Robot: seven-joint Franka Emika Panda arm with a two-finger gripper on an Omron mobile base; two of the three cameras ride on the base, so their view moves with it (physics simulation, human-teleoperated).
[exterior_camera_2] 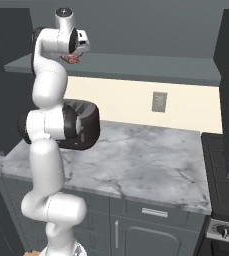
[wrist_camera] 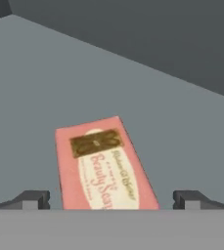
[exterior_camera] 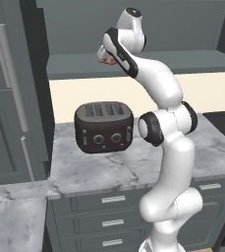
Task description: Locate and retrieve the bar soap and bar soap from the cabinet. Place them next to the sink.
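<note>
Jaws spread wide, the gripper straddles a coral-pink bar soap on the cabinet shelf, apparently not touching it.

"Beauty Soap" on pink bar soap

flat, even rendered light; soft, slightly blurry.

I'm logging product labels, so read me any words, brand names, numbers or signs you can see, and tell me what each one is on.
"Beauty Soap": cursive script on the pale oval of the pink bar soap lying on the cabinet shelf.
A smaller cursive line beside it: too blurred to read.
Gold-brown emblem on the soap: no legible letters.
Toaster dials: no readable markings.
</note>
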